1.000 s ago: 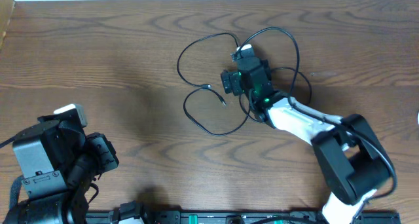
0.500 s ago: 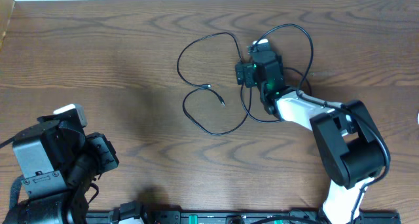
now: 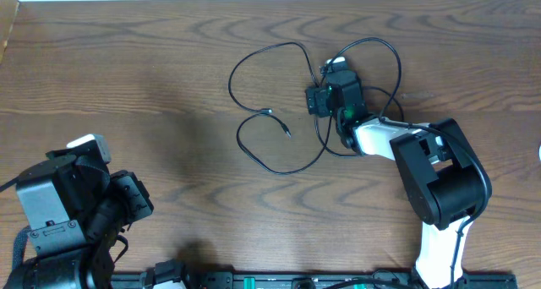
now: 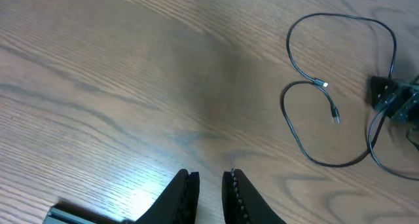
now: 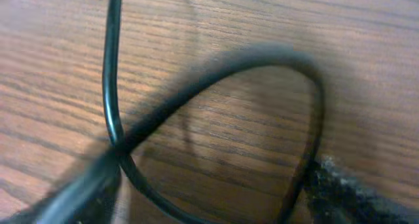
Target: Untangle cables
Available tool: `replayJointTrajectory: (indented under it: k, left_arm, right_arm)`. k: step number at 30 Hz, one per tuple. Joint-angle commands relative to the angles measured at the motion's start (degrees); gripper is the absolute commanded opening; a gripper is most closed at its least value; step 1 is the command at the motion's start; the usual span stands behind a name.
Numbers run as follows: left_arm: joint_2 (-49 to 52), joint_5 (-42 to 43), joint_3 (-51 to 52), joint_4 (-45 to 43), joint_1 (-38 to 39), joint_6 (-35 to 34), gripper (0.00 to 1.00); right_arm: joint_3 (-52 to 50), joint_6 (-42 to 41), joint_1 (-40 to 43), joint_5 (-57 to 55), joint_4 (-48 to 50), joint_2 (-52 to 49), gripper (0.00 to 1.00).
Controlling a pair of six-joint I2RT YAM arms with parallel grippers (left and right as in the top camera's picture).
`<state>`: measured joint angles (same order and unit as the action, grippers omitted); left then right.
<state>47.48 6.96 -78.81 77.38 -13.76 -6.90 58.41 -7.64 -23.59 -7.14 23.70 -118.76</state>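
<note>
Though blurry, right tool (image 3: 335,76) seemingly astride cables (image 3: 270,111).

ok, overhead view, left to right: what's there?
left arm → cables (free loops and plug ends) → right hand, down among the cables' right loops → right arm

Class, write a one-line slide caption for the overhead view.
Right pincer amid loose black cables on a wooden table.
</note>
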Motion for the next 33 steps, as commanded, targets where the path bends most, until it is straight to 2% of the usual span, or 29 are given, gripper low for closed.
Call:
replayJointTrajectory:
  k: [1,3,4,11,18,26,33]
  left_arm:
    - [0.0,0.1,-0.9,0.2,0.1,-0.9,0.19]
    - [0.0,0.1,-0.9,0.4,0.1,-0.9,0.19]
    - [0.0,0.1,-0.9,0.5,0.1,-0.9,0.18]
    - [0.0,0.1,-0.9,1.2,0.1,-0.9,0.19]
    - [0.0,0.1,-0.9,1.7,0.1,-0.9,0.19]
    - [0.0,0.1,-0.9,2.2,0.1,-0.9,0.19]
    - [0.0,0.1,-0.9,2.3,0.1,-0.9,0.19]
  right_arm:
    - [0.3,-0.7,-0.2,0.0,0.5,-0.5,0.45]
    - [0.3,-1.2,-0.2,0.0,0.8,-0.5,0.13]
    - [0.3,-2.4,-0.2,0.0,0.8,-0.5,0.01]
    - [0.3,-9.6,-0.9,0.3,-1.8,-0.5,0.01]
    - [0.3,-9.5,-1.6,1.9,-6.8,2.1,0.01]
    - [0.3,-8.6,-1.5,1.7,-7.3,10.1,0.01]
    - [0.3,-7.9,-1.5,1.5,-8.2,12.6,0.01]
